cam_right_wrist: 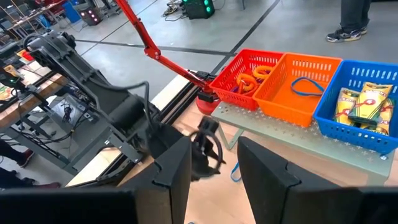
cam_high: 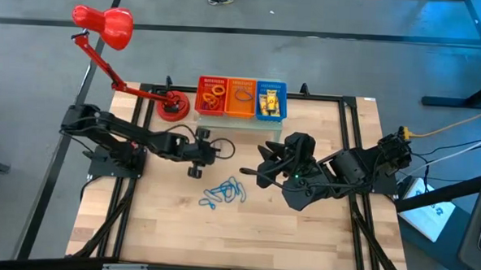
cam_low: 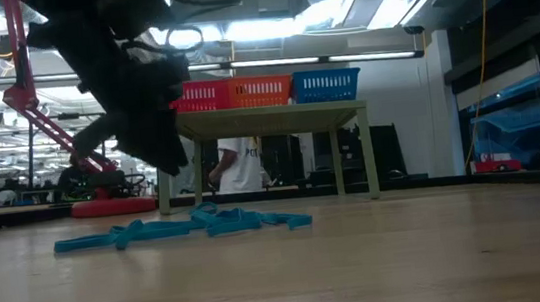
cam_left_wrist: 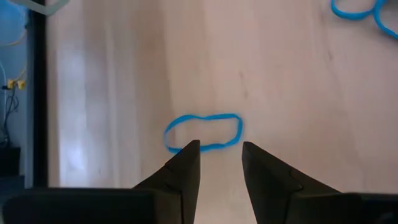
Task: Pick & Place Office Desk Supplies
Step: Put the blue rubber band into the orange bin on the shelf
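Several blue band loops (cam_high: 224,193) lie in a loose pile at mid-table, also low in the low view (cam_low: 187,226). One single blue loop (cam_left_wrist: 203,132) lies flat on the wood apart from them. My left gripper (cam_left_wrist: 220,147) hangs open just above that loop's edge, pointing down, clear of the table in the low view (cam_low: 173,161) and left of the pile from above (cam_high: 194,172). My right gripper (cam_right_wrist: 214,144) is open in the air, right of the pile (cam_high: 247,173). Yellow packets (cam_right_wrist: 367,102) sit in the blue basket.
Red (cam_high: 212,95), orange (cam_high: 242,97) and blue (cam_high: 271,100) mesh baskets stand side by side on a small raised stand (cam_low: 267,121) at the table's far edge. The red lamp's base (cam_high: 173,108) stands left of them. Bare wood (cam_high: 244,241) runs toward the near edge.
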